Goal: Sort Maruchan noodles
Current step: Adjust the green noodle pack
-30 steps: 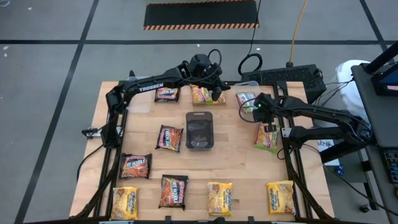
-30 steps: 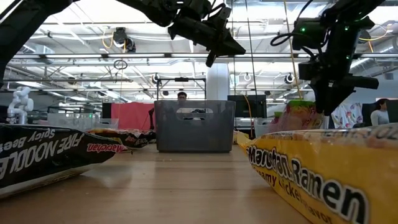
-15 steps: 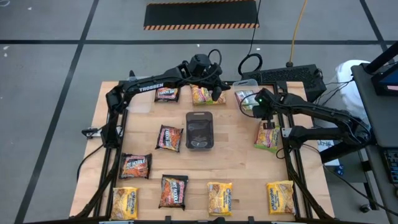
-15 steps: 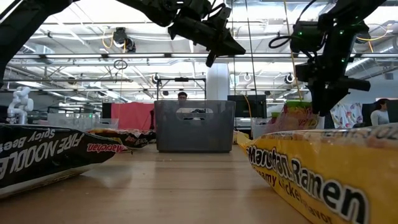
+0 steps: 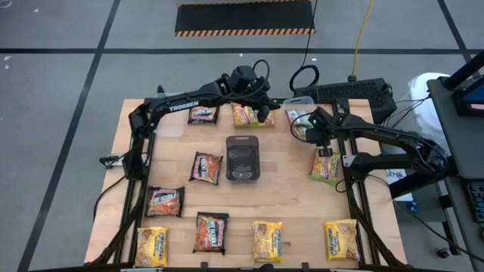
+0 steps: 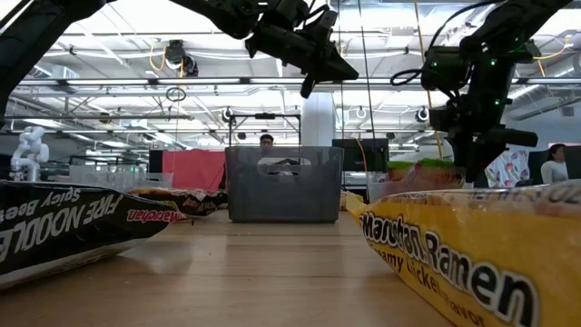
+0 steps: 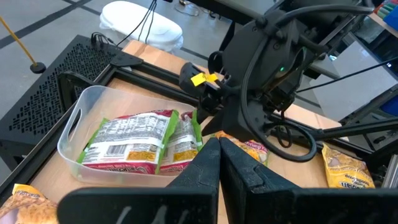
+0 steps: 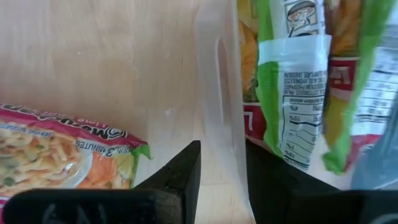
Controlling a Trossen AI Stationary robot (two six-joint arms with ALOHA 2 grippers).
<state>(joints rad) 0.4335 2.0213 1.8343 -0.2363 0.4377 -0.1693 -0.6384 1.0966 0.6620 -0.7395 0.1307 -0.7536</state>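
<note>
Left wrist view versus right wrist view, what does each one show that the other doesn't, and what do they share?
Only the left wrist view shows the whole clear tub, the right arm over its far edge, a yellow packet beyond, and the shut left gripper. Only the right wrist view shows the open right gripper straddling the tub's handled wall, plus an orange-pink, green-edged packet lying on the table outside the tub. Both show the tub and the green-edged packets inside it.
</note>
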